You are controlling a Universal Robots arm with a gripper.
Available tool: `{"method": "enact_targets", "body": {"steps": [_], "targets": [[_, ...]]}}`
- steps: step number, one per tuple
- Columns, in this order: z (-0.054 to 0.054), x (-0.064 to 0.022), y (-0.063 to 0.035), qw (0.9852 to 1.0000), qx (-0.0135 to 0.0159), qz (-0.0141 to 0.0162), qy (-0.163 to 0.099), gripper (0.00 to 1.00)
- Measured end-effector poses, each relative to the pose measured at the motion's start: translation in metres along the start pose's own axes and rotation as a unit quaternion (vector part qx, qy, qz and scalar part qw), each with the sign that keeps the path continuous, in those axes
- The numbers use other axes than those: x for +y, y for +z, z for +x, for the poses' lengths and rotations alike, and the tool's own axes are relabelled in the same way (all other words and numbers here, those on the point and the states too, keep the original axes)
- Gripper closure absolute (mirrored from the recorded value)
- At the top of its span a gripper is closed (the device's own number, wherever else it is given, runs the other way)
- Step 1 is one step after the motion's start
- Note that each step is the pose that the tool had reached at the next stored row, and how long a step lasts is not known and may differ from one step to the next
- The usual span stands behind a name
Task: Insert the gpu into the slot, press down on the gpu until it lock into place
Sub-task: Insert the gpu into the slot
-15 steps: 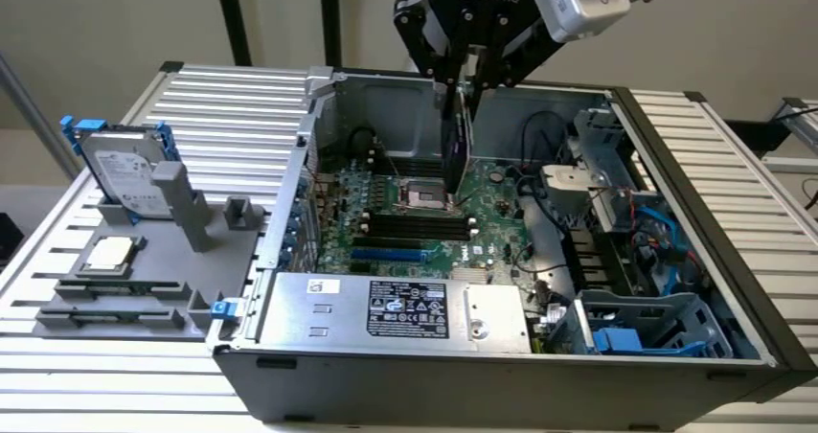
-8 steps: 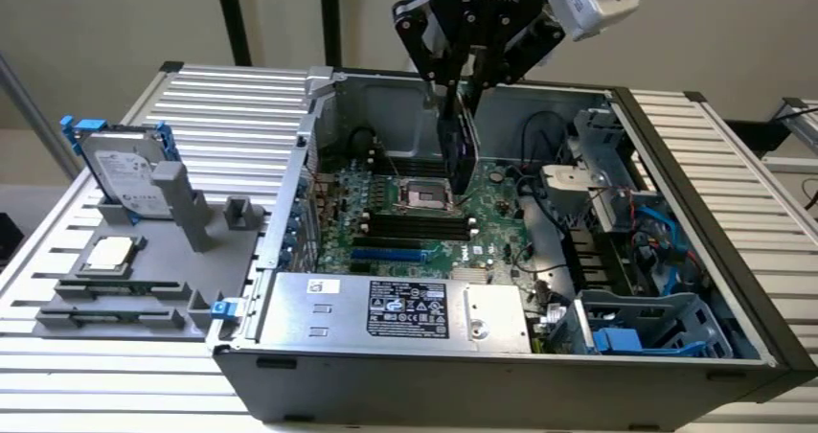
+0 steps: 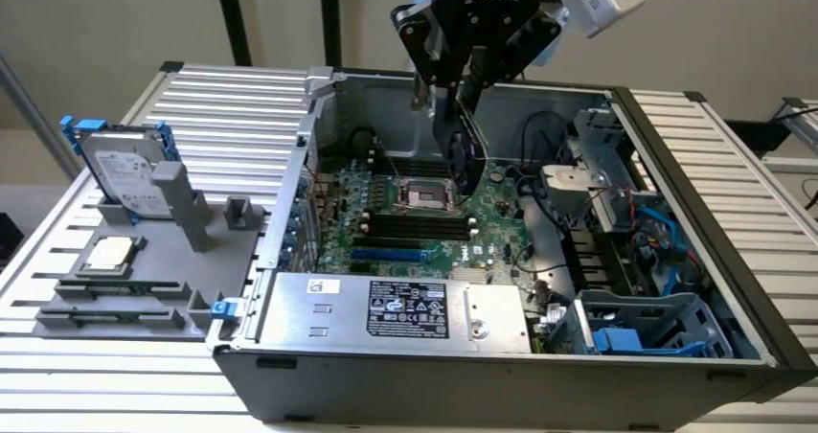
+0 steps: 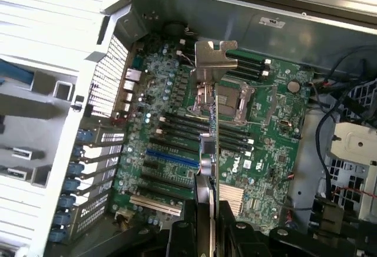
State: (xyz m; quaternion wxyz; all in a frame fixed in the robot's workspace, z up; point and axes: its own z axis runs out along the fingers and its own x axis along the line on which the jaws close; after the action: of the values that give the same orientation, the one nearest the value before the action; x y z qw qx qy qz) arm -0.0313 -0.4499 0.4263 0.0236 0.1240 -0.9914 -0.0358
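Gripper (image 3: 447,100): jaws clamped on the gpu (image 4: 213,121), card held edge-down, metal bracket at its far end. Gpu: aloft inside the open case, apart from the slot (image 3: 387,257), above the slot's memory-socket side.

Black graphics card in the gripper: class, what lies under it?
Under the black graphics card: green motherboard, square silver processor socket, black memory sockets. The bright-blue slot sits uncovered to one side. The card hides a thin strip of board.
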Motion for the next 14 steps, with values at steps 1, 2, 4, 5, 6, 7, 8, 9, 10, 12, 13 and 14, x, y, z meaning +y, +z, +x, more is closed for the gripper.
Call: {"method": "enact_targets", "body": {"steps": [1,2,4,5,6,7,8,9,10,12,13,14], "targets": [[0.0000,0.0000,0.0000,1.0000,0.0007,0.0004,-0.009,0.74],[0.0000,0.0000,0.0002,0.9998,0.0014,0.0007,-0.018,0.74],[0.0000,0.0000,0.0003,0.9993,0.0028,0.0014,-0.037,0.74],[0.0000,0.0000,0.0005,0.9990,0.0034,0.0017,-0.045,0.74],[0.0000,-0.0001,0.0007,0.9985,0.0041,0.0018,-0.054,0.74],[0.0000,-0.0001,0.0009,0.9980,0.0047,0.0019,-0.063,0.74],[0.0000,-0.0001,0.0012,0.9974,0.0054,0.0021,-0.072,0.74],[0.0000,-0.0001,0.0015,0.9967,0.0060,0.0023,-0.081,0.74],[-0.0001,-0.0001,0.0019,0.9959,0.0067,0.0025,-0.090,0.74],[-0.0001,-0.0002,0.0032,0.9941,0.0081,0.0031,-0.108,0.74],[-0.0002,-0.0003,0.0040,0.9930,0.0087,0.0034,-0.117,0.74],[-0.0002,-0.0004,0.0048,0.9919,0.0093,0.0037,-0.126,0.74]]}}
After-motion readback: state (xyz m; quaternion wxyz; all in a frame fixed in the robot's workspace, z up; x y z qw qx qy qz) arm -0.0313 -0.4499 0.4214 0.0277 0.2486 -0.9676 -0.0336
